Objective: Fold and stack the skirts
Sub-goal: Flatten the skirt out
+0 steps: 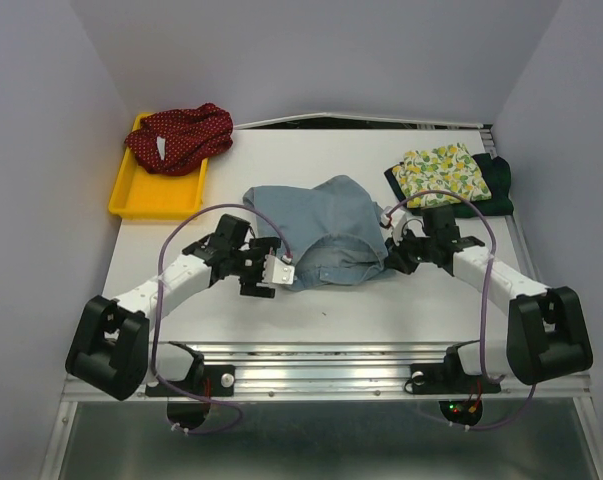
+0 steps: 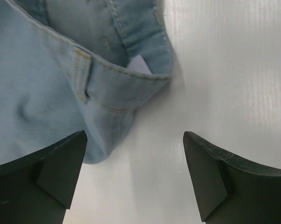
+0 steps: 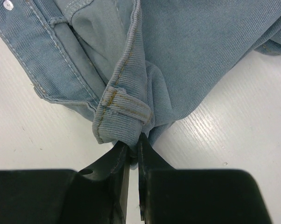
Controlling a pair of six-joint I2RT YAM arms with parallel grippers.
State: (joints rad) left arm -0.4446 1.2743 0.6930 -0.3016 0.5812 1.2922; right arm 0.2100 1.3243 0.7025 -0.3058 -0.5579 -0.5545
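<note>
The light-blue denim skirt (image 1: 326, 230) lies crumpled at the table's middle. My right gripper (image 1: 394, 247) is shut on its waistband edge (image 3: 124, 109) at the skirt's right side. My left gripper (image 1: 276, 272) is open and empty, just off the skirt's left waistband corner (image 2: 107, 88), with bare table between the fingers. The red white-dotted skirt (image 1: 181, 136) is heaped on the yellow tray. The lemon-print skirt (image 1: 443, 172) lies folded on top of the dark green skirt (image 1: 495, 190) at the back right.
The yellow plastic tray (image 1: 146, 196) stands at the back left. Grey walls close in the table on both sides and the back. A metal rail runs along the near edge.
</note>
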